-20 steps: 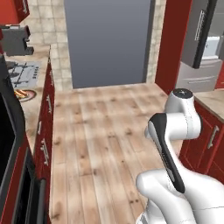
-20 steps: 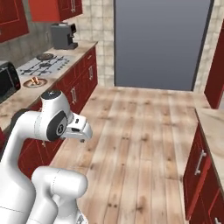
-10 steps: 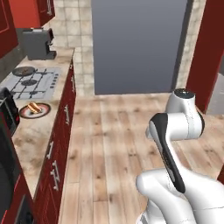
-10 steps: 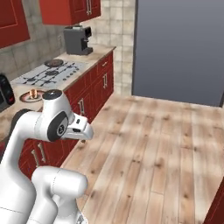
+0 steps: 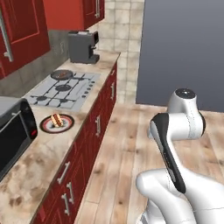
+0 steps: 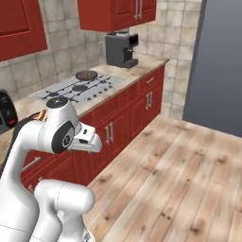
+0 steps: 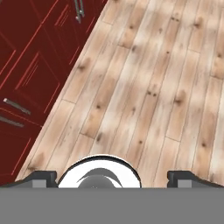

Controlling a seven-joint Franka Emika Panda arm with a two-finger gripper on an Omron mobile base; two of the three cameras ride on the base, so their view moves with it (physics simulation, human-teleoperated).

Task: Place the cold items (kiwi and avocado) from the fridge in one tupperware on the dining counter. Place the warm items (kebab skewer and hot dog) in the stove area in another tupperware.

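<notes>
The base has turned left since the earlier frames, so the stove side now sits closer and larger while the things themselves lie as before.

Left base view: a beige stone worktop carries a round dark plate with the orange-and-white hot dog on it, well left of the folded arm, beside the grey gas hob; a dark coffee machine stands beyond.

Right base view: hob and coffee machine lie ahead of the arm.

Hand view: the hand is open and empty, fingertips wide apart, above pale wooden floor, red cabinet doors to its left
</notes>
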